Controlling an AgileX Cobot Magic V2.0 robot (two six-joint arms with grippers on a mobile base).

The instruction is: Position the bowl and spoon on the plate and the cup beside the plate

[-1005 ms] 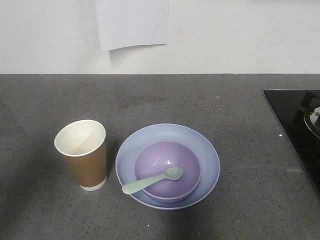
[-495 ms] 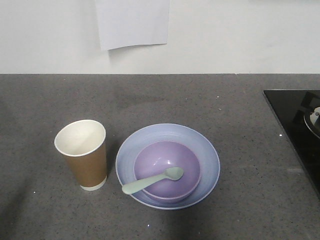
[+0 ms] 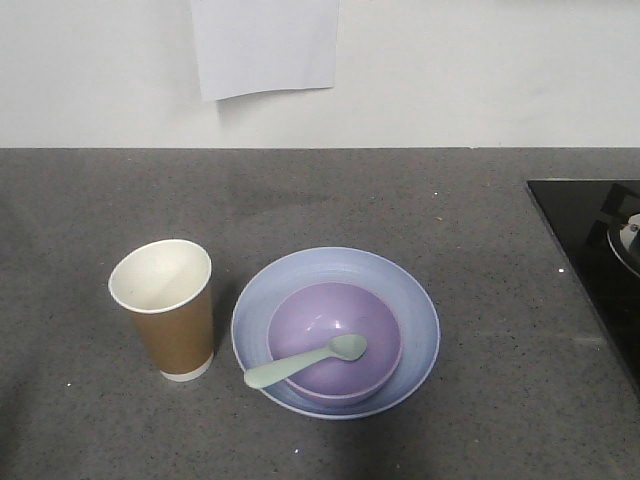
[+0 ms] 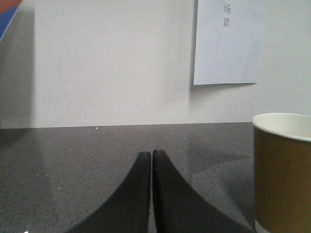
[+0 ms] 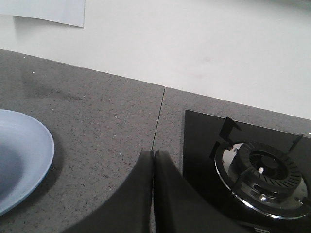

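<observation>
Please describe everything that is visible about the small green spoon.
The small pale mint-green plastic spoon has an oval head and a short flat handle. Its head lies inside the lavender-purple plastic bowl; its handle rests across the bowl's near-left rim and sticks out over the round pale blue plate. No gripper touches it.

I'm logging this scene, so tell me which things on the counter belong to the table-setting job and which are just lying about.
Part of the job:
bowl
spoon
plate
cup

Just there:
gas stove
paper sheet on the wall
</observation>
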